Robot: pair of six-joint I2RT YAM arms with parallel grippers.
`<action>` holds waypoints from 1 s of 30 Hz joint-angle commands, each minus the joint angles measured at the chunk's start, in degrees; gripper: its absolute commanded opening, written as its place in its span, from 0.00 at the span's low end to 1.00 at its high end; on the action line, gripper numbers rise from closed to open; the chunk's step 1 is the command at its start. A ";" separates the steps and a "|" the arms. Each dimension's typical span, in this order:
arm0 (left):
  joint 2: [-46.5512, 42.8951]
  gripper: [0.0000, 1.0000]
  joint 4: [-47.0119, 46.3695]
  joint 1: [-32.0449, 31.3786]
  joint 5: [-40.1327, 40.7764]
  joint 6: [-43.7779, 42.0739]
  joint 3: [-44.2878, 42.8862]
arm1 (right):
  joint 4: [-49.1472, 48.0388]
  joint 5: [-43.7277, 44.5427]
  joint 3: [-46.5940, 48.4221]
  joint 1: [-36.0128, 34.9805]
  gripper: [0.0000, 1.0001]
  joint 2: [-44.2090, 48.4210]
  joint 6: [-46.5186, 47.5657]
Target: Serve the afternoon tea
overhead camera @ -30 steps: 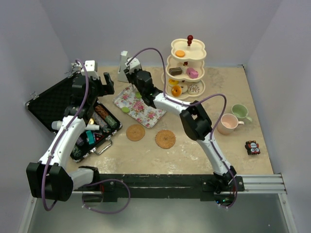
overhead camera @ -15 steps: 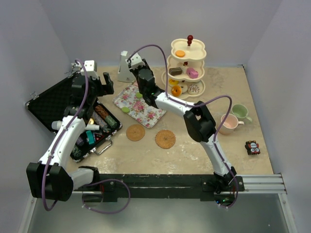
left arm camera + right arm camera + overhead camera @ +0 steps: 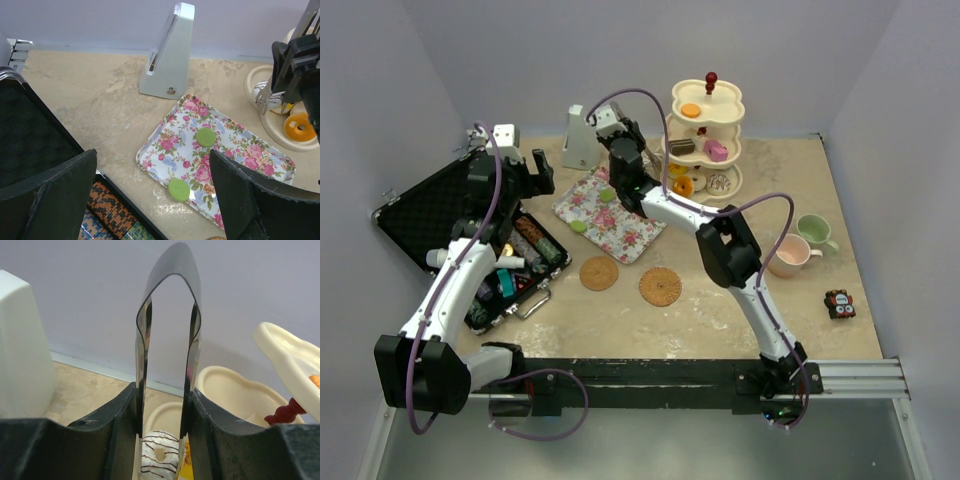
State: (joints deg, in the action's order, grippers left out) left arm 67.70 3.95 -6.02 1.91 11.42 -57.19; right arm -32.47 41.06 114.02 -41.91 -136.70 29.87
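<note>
My right gripper is shut on metal tongs, beside the cream three-tier stand. A white donut with dark stripes shows between the tongs' tips over the stand's bottom tier; whether it is pinched I cannot tell. Small cakes and an orange donut sit on the tiers. The pink mug and green mug stand at the right. Two woven coasters lie in front. My left gripper hangs open and empty above the case's edge.
A floral tray holds two green discs. An open black case of tools fills the left. A grey pyramid-shaped object stands at the back. A small dark toy lies at the right.
The right gripper with the tongs has moved from over the tray back and right toward the stand. The left arm has stayed still.
</note>
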 commanded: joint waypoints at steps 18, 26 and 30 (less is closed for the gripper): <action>0.06 0.99 -2.28 0.40 -0.51 0.62 -0.29 | -15.34 3.50 7.01 1.30 0.28 -7.96 13.37; 0.41 0.99 -2.28 0.40 -0.68 0.62 -0.29 | -18.42 1.83 7.71 1.57 0.28 -9.28 14.87; 0.59 0.99 -2.28 0.31 -0.77 0.62 -0.20 | -17.28 -0.54 10.51 2.18 0.29 -11.30 14.87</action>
State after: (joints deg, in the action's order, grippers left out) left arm 68.16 3.95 -6.02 1.72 11.42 -57.19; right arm -45.95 42.81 119.70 -40.53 -146.43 43.62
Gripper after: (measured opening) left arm 0.983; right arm 0.414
